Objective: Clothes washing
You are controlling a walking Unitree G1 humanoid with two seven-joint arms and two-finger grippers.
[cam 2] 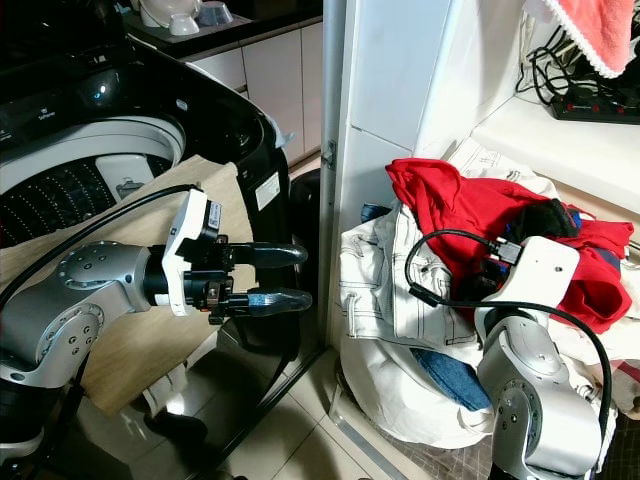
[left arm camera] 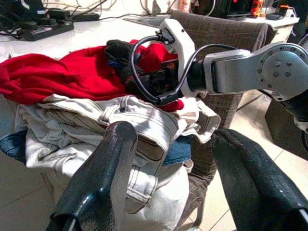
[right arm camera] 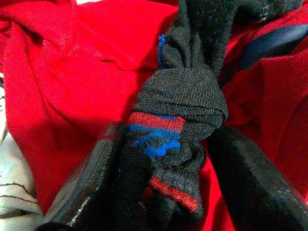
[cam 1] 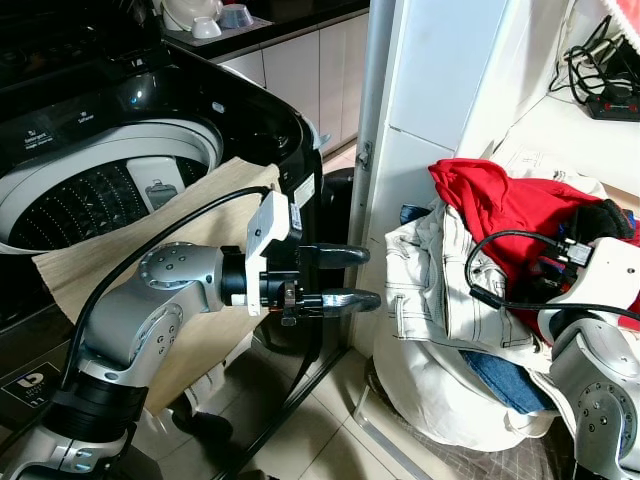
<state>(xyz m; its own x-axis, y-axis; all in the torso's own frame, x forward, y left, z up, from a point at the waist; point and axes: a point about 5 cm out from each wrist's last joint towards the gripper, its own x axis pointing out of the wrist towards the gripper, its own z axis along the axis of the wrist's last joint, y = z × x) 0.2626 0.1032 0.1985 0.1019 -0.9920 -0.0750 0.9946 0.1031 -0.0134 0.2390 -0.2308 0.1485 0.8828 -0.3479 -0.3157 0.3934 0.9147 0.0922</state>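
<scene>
1. Writing first: there's small white print on the washing machine [cam 1: 120,150] control panel, way too tiny to read. A white sticker on its front right corner and a logo low on the left front are also unreadable.
2. The top-loader sits on the left with its lid up and the drum showing. A beige wood-grained board stands in front of it.
3. The left gripper [cam 1: 345,277] is held out in mid-air to the right of the washer, fingers spread wide with nothing between them, pointing at the laundry pile.
4. The pile is on the right: a red garment [cam 1: 490,205] on top, white jeans with dark stitching [cam 1: 435,290] under it, some blue denim [cam 1: 505,380] poking out lower down.
5. The right gripper [right arm camera: 163,163] is down on the red garment with its fingers either side of a black knotted sock with red and blue stripes [right arm camera: 180,110], pressed against it.
6. A power strip [cam 1: 610,100] sits on the far-right counter, partly cut off. Cups on the far counter are cropped too.
</scene>
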